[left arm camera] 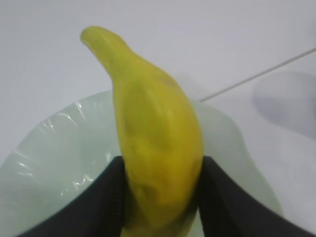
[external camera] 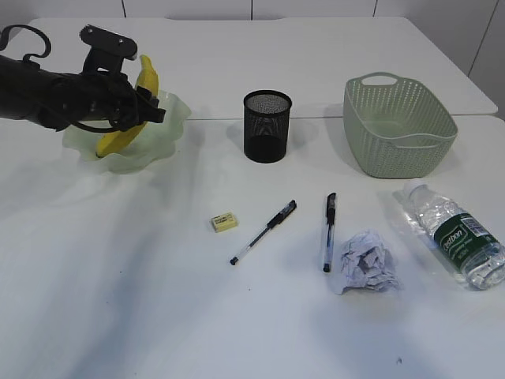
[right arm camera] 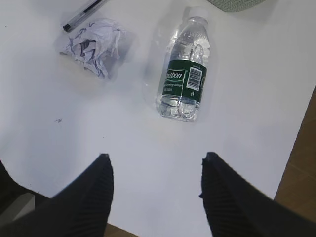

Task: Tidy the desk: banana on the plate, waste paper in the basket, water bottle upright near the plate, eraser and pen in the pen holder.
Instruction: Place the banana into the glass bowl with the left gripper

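My left gripper is opening around a yellow banana, which stands tilted with its lower end in the pale green wavy plate at the back left. In the left wrist view the black fingers are at both sides of the banana above the plate. A yellow eraser and two black pens lie mid-table. Crumpled waste paper and a water bottle on its side lie at the right. My right gripper hovers open above bare table, short of the bottle.
A black mesh pen holder stands at the back centre, and a green woven basket at the back right. The table's right edge runs close to the bottle. A pen tip shows beside the paper.
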You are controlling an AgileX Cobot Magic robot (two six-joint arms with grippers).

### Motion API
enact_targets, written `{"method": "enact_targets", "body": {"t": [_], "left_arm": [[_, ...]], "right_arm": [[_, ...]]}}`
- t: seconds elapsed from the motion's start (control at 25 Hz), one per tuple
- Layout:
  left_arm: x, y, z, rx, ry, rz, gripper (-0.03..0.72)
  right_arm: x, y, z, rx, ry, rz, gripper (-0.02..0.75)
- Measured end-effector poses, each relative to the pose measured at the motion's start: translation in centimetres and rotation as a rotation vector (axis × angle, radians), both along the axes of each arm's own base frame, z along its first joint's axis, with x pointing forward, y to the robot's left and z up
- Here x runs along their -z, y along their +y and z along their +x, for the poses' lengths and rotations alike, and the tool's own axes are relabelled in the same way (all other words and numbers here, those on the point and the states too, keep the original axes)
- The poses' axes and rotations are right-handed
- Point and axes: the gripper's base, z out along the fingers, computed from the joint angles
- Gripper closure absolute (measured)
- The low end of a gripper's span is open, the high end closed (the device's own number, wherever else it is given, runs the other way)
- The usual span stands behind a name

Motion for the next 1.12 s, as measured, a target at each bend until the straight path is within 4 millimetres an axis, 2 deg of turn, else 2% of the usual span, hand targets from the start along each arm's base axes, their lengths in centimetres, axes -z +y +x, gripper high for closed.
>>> {"method": "enact_targets", "body": {"t": [0.4, 1.12], "left_arm": [[-0.2, 0.0, 0.1, -0.015, -0.021, -0.035, 0.349], [-1.8, -0.2, 0.4, -0.013, -0.147, -0.102, 0.343]], "right_arm": [[0.0, 0.0, 0.0, 0.014, -0.001, 0.008, 0.308], [-0.1, -0.2, 0.1, 0.021, -0.016, -0.015, 0.308]]}}
